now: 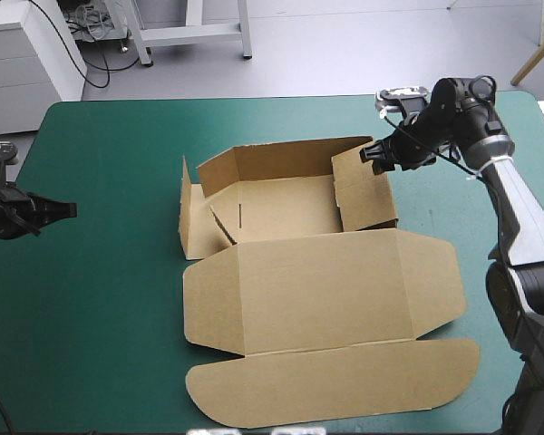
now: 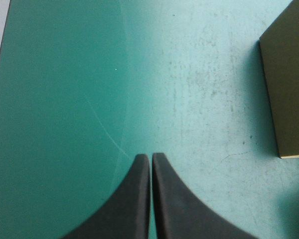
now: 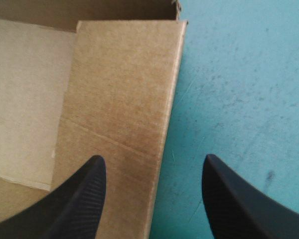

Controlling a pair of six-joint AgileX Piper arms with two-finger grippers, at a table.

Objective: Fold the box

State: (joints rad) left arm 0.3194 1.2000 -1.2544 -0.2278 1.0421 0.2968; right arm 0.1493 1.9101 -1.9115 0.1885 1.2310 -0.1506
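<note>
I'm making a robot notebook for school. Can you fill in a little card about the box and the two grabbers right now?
Thing: box, brown, partly folded
Walls: back and side walls raised
Lid: flat on the table
Left side: left gripper shut, over bare teal-green cover, apart from the box
Right side: right gripper open, at the box's right wall
Held: nothing

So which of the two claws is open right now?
The right gripper, spread wide over the right-hand wall of the box. The left gripper is shut to a point over the teal-green cover.
</note>
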